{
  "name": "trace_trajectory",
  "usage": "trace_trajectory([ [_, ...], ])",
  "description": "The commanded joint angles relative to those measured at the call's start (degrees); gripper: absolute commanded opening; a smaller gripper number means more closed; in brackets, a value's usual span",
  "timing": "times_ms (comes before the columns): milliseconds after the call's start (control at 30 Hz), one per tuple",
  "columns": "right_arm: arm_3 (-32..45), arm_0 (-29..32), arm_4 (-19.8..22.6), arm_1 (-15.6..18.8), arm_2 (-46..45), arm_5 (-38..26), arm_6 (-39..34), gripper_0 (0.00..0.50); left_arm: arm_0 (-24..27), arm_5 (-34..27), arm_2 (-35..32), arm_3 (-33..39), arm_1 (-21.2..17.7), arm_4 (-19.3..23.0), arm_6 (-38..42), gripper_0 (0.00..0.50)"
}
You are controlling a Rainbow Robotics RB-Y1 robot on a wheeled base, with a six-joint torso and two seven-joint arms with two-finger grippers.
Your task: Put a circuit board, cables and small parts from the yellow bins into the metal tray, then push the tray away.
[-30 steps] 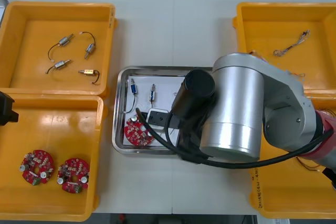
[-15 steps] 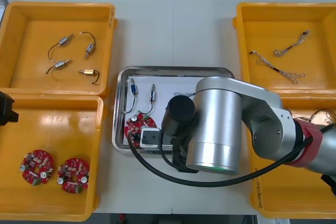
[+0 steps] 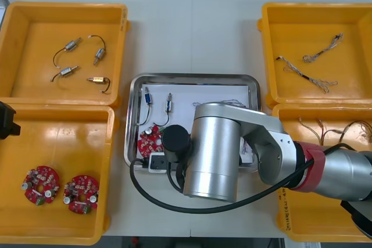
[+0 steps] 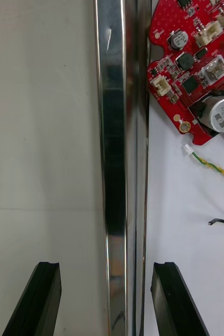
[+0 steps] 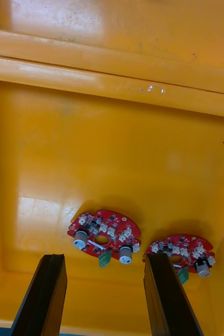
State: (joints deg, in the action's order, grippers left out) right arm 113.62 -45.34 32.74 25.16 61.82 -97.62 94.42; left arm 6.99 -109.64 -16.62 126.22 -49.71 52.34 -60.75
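Open and empty, the right end effector (image 4: 105,273) straddles the rim of the metal tray (image 4: 114,157), one finger over the counter (image 4: 38,131), the other over the white inside where a red circuit board (image 4: 195,68) lies beside the rim; left end effector (image 5: 104,262), open and empty, hangs over a yellow bin (image 5: 112,157).

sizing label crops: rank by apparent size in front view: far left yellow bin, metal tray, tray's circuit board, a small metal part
1-2. far left yellow bin and metal tray: about alike; the right arm hides part of the tray
3. circuit board
4. small metal part
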Motion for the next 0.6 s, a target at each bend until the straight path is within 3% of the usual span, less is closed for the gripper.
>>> trace_trajectory([
  [33, -0.33, -1.86, -1.36, -1.52, 2.69, 1.56, 0.59, 0.500, -0.93, -0.36, -1.75, 1.75, -2.50, -0.05, -6.49, 0.434],
  [600, -3.94, -1.86, -4.00, -1.60, 4.27, 5.60, 0.50, 0.500, -0.93, -0.36, -1.75, 1.75, -2.50, -0.05, -6.49, 0.433],
])
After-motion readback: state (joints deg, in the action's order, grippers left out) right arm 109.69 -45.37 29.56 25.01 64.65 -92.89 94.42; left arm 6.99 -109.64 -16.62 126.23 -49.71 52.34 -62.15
